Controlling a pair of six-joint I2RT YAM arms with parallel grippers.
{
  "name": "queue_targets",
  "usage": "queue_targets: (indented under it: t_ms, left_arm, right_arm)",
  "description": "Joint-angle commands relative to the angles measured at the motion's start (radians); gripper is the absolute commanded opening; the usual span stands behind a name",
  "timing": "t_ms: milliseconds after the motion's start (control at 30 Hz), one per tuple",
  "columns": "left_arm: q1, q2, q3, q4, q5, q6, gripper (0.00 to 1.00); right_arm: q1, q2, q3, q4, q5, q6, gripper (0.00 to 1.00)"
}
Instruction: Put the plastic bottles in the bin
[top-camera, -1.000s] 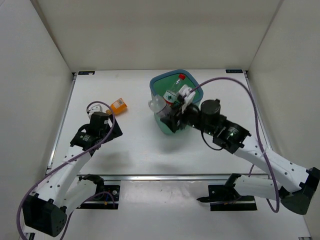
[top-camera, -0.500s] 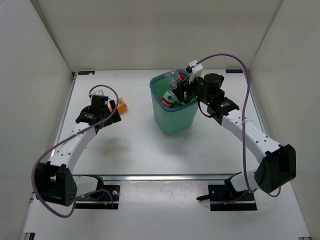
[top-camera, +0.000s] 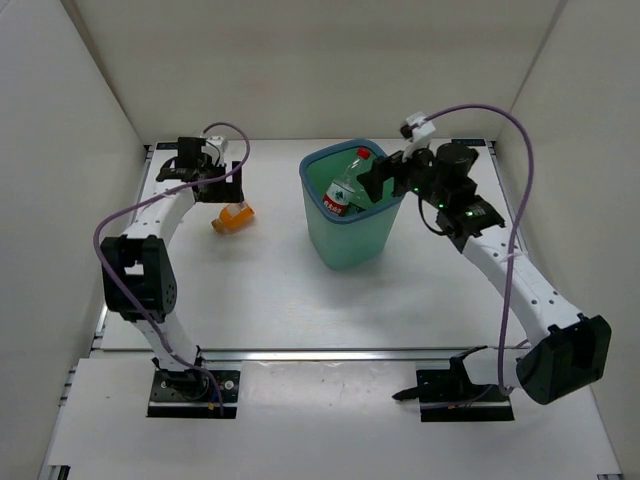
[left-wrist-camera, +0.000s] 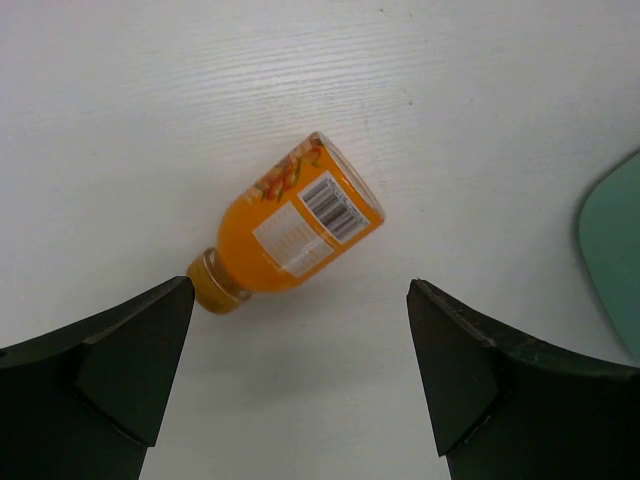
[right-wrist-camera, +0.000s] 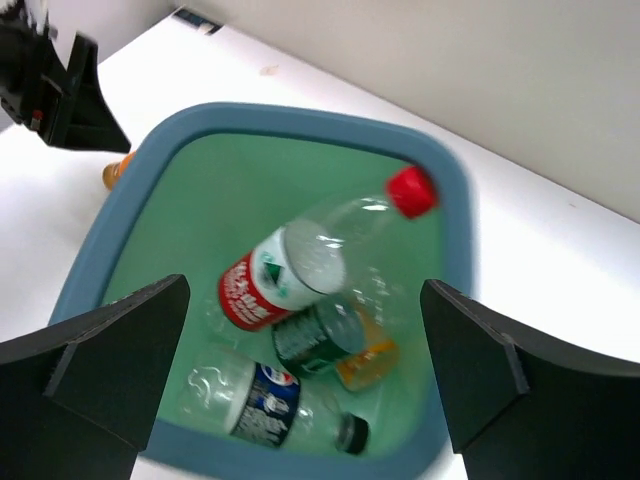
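Hovering above the orange bottle (left-wrist-camera: 290, 225), the left gripper (left-wrist-camera: 300, 286) has its two fingers spread wide and holds nothing. The orange bottle lies on its side on the white table (top-camera: 270, 290), to the left of the bin (top-camera: 350, 245) and well apart from it. It is not touching the fingers. Four bottles already lie inside the bin: a clear one with a red cap (right-wrist-camera: 300, 265), one with a green label (right-wrist-camera: 318, 340) under it, a small orange one beside that, and one with a black cap (right-wrist-camera: 265, 400) at the near side of the bin. The right gripper (right-wrist-camera: 305, 283) hangs over the bin's right side, wide open and empty. So I think the job is almost done, and the step in hand is picking up the last bottle. Next, the left gripper would need to go down with one finger on each side of the round body. Then it must squeeze, lift, carry the bottle right to the bin, go over the blue-grey rim and let go. The bottle is round, so it may roll if a finger bumps it. The table is flat, white and smooth, with plain white walls (top-camera: 300, 60) behind the bin and at both sides. A metal rail (top-camera: 300, 352) runs along the table edge on the near side of the bin.
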Motion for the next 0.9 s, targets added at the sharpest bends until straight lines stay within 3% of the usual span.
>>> queue_targets:
  t_ms: [0,233,333,600,667,700,733,800,867]
  left_arm:
    - [0.031,0.058,0.091,-0.037,0.135,0.175,0.99]
    - [0.015,0.176,0.170,-0.082,0.155,0.284,0.99]
    - [-0.031,0.204,0.159,-0.074,0.072,0.336,0.99]
    - [-0.080,0.372,0.286,-0.169,-0.073,0.347,0.99]
    - [-0.094,0.362,0.256,-0.149,-0.112,0.341,0.91]
    - [-0.107,0.351,0.230,-0.132,-0.164,0.336,0.83]
    - [-0.115,0.345,0.228,-0.117,-0.179,0.332,0.63]
    - [-0.129,0.299,0.184,-0.089,-0.260,0.327,0.44]
    - [-0.123,0.264,0.173,-0.082,-0.291,0.313,0.38]
  right_arm:
    - [-0.079,-0.095,0.059,-0.068,-0.095,0.056,1.00]
    - [-0.310,-0.267,-0.003,-0.120,-0.235,0.142,1.00]
    - [-0.401,-0.316,-0.047,-0.137,-0.243,0.157,1.00]
    - [-0.453,-0.367,-0.075,-0.186,-0.203,0.165,0.99]
    - [-0.449,-0.390,-0.090,-0.189,-0.182,0.164,0.99]
    - [-0.447,-0.394,-0.090,-0.189,-0.154,0.160,0.99]
    - [-0.444,-0.405,-0.092,-0.191,-0.136,0.153,0.99]
    - [-0.444,-0.419,-0.092,-0.203,-0.096,0.147,0.98]
    - [-0.447,-0.427,-0.096,-0.212,-0.093,0.144,0.98]
